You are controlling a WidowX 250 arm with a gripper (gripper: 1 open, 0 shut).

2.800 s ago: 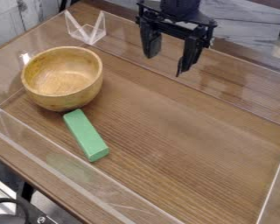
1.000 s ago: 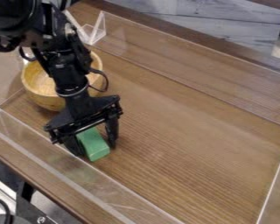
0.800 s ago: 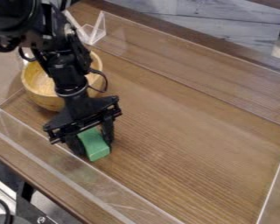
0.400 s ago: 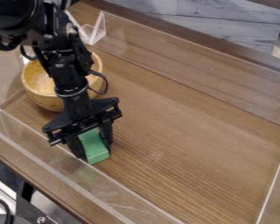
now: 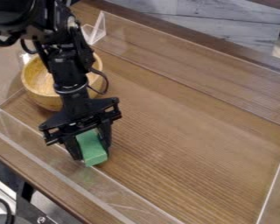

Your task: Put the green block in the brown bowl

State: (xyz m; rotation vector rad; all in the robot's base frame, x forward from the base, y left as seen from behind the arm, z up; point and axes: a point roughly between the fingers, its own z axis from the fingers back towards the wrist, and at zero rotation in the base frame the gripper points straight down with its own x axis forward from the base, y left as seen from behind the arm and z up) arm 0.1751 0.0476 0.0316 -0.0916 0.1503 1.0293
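— Gripping the block (image 5: 94,150) near its end now, jaws clamped tight, just above the table (image 5: 189,122).
— Bowl's (image 5: 43,83) right behind. Held off-centre, that bar could tilt and clip the rim.

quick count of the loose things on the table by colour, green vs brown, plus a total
green: 1, the green block, between the fingers of the gripper
brown: 1, the brown bowl, behind the arm
total: 2
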